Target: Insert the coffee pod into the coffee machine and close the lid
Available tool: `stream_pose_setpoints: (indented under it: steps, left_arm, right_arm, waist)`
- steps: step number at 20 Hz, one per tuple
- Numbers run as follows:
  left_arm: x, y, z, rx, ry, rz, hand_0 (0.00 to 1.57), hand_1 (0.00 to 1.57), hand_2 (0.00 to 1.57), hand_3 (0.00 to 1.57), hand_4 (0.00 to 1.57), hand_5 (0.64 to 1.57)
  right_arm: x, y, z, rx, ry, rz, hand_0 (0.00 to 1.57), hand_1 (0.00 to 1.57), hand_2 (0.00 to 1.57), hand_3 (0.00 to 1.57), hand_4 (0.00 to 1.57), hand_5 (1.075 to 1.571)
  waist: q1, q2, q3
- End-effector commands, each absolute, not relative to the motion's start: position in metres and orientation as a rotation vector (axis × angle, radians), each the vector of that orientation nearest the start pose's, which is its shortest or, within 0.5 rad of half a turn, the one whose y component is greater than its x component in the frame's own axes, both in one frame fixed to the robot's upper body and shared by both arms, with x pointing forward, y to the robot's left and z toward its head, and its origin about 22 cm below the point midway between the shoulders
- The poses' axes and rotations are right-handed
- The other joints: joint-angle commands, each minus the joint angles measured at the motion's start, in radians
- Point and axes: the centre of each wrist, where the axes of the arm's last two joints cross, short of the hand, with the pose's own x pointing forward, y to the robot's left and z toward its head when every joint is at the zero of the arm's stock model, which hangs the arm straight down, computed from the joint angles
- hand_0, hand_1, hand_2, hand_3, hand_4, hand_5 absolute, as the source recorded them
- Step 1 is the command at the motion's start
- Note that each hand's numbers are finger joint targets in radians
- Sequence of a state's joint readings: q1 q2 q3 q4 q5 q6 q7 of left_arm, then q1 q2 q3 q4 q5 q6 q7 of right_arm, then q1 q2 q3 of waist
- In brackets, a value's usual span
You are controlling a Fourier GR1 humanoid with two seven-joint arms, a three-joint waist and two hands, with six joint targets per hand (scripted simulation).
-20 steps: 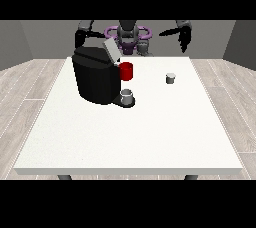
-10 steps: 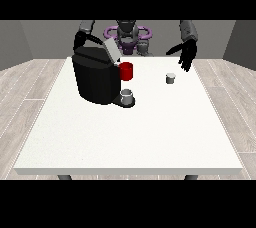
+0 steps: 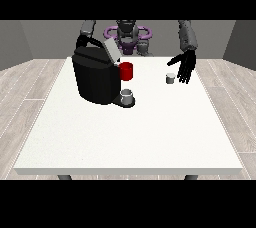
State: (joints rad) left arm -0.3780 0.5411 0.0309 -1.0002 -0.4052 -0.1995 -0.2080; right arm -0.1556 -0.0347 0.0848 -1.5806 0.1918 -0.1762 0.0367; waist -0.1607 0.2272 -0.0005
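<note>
White desk (image 3: 130,137) carries a black coffee machine (image 3: 97,77), lid (image 3: 111,50) raised, and a small grey coffee pod (image 3: 170,78); just beside the pod, the hand at the view's right (image 3: 186,65) hangs with fingers spread, holding nothing

Bare test room: grey walls (image 3: 40,42), pale wood-plank floor (image 3: 25,97), one white table (image 3: 130,137) bearing a coffee machine (image 3: 97,77).

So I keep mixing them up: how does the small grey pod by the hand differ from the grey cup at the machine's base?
The pod stands alone on the bare table, next to the open hand at the view's right; the cup sits on the coffee machine base, under its red part. The pod looks smaller than the cup. Both are grey, round and upright.
</note>
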Motion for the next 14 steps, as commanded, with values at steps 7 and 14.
stream_pose_setpoints:
  steps: [7, 14]
  left_arm:
    - [0.353, 0.358, 0.039, 0.739, -1.486, -0.964, 0.89, 0.89, 0.96, 0.82, 0.38, 1.571]
    - [0.345, 0.339, 0.004, 0.721, -1.312, -1.187, 0.76, 0.76, 0.95, 0.81, 0.34, 1.571]
  right_arm:
    - [0.298, -0.192, 0.046, -0.16, -1.718, 0.109, 0.0, 0.0, 0.0, 0.0, 0.0, 1.571]
    - [0.29, -0.179, 0.023, -0.176, -1.607, 0.146, 0.0, 0.0, 0.0, 0.0, 0.0, 1.571]
  waist:
    - [0.013, 0.082, -0.0001]
    - [0.028, -0.013, 0.0002]
